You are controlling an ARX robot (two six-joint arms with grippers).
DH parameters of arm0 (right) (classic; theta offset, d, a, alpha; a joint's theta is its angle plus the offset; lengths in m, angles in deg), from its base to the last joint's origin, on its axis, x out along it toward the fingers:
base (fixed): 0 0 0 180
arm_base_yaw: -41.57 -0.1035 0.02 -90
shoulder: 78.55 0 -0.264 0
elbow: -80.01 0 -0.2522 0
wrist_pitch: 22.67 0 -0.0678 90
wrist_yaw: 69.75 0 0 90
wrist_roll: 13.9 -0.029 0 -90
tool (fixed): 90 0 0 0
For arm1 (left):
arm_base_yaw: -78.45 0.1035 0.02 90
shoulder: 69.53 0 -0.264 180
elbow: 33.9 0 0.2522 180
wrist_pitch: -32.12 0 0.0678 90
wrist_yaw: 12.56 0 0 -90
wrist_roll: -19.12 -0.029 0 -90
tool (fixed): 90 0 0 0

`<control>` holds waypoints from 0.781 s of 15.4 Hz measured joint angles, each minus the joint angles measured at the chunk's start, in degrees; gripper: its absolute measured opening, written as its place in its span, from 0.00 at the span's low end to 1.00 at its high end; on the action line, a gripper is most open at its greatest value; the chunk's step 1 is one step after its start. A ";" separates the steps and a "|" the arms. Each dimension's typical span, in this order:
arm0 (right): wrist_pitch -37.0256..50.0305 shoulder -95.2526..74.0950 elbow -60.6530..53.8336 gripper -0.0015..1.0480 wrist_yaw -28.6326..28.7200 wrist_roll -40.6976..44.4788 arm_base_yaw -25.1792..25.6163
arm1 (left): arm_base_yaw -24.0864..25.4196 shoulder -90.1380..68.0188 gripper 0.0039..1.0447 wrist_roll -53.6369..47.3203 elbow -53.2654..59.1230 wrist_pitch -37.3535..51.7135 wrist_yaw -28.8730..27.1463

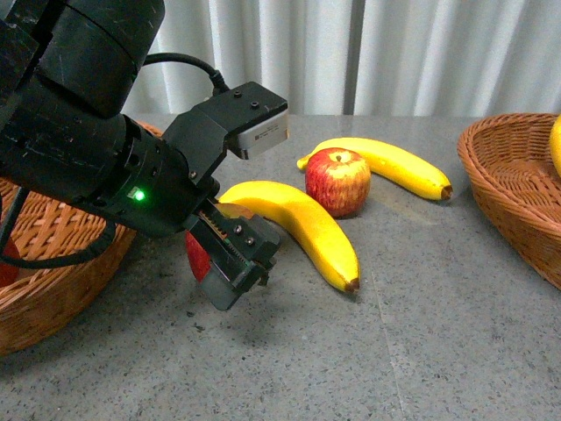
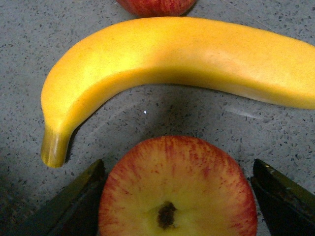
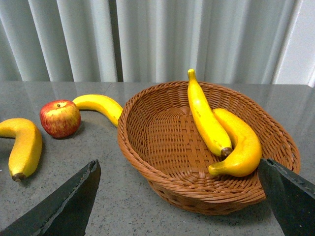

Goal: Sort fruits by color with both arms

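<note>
A red apple [image 2: 177,196] with a yellow top and brown stem dimple sits on the grey speckled worktop [image 1: 421,351], towards the left, stem up. The left claw [image 1: 230,274] is lowered over it with its jaws apart, one dark finger [image 2: 69,206] on each side of the fruit. The fingers stand very close to the apple's skin, but whether they press on it cannot be told. In the front view the claw hides nearly all of this apple, and only a red edge and a bit of its yellowish top show.

Just beyond it lies a curved banana [image 1: 302,226], close but apart. A second apple [image 1: 337,181] stands past that banana, touching or nearly touching a rear banana [image 1: 390,163] behind it.

A left basket [image 1: 53,263] of brown wicker sits beside the left arm. Well to the right is the right basket [image 3: 162,147], holding two bananas [image 3: 206,115] side by side. The right claw [image 3: 177,164] hangs in front of that basket, its jaws spread wide and gripping nothing.
</note>
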 joint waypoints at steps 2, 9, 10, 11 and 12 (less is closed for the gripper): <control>0.00 0.00 0.00 0.94 0.00 0.00 0.00 | -0.76 0.24 0.67 -0.42 0.02 -0.39 -0.26; 0.00 0.00 0.00 0.94 0.00 0.00 0.00 | -1.44 12.24 0.65 -0.33 -1.16 -4.09 -1.55; 0.00 0.00 0.00 0.94 0.00 0.00 0.00 | -1.20 13.94 0.65 -0.07 -1.29 -4.20 -1.84; 0.00 0.00 0.00 0.94 0.00 0.00 0.00 | -0.68 15.58 0.65 0.79 -1.29 -4.17 -2.19; 0.00 0.00 0.00 0.94 0.00 0.00 0.00 | 4.37 21.11 0.65 5.29 -1.29 -3.48 -3.37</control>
